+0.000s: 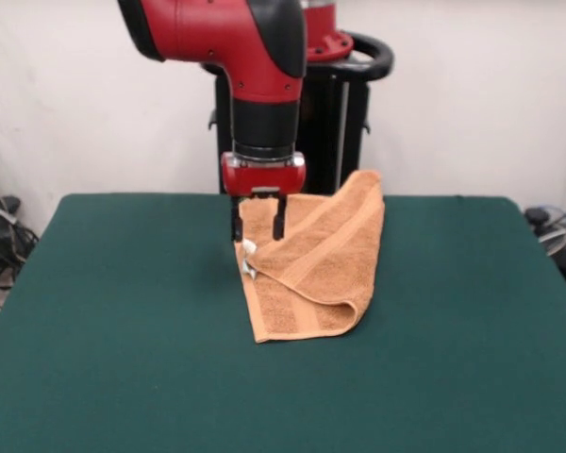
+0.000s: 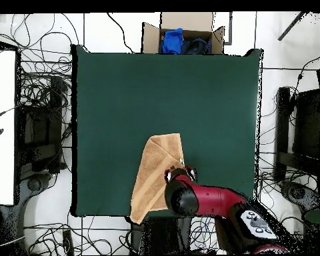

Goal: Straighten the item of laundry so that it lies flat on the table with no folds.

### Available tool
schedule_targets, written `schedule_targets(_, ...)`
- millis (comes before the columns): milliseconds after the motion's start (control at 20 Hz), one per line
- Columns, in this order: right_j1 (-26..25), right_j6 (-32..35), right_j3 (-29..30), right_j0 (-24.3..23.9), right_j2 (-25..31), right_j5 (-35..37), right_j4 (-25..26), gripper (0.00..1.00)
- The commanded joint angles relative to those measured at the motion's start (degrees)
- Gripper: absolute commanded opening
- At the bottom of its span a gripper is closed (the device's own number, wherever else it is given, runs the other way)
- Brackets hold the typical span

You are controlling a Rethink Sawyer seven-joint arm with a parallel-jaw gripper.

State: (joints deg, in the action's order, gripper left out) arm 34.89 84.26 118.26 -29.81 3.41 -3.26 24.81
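Towel [image 1: 316,260], orange-tan terry, 1 item: folded over itself, centre of front view, on green table [image 1: 123,311]; white tag [image 1: 249,247] at its left edge. Gripper [image 1: 258,229]: 2 fingers parted, poised at towel's upper left edge, grasping nothing visible.

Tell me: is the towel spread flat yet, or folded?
Folded. The towel is folded over diagonally into a broad, uneven shape with a slanting edge across it, lying on the table under the gripper.
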Motion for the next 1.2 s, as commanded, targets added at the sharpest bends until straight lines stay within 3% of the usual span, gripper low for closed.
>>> schedule_targets(50,0.0,4.3,-6.8,0.0,4.6,4.0,1.1,1.00)
schedule_targets(450,-2.3,6.1,-8.3,2.6,2.7,1.8,0.4,1.00)
schedule_targets(1200,-4.0,5.6,-7.1,0.0,4.4,0.6,2.3,1.00)
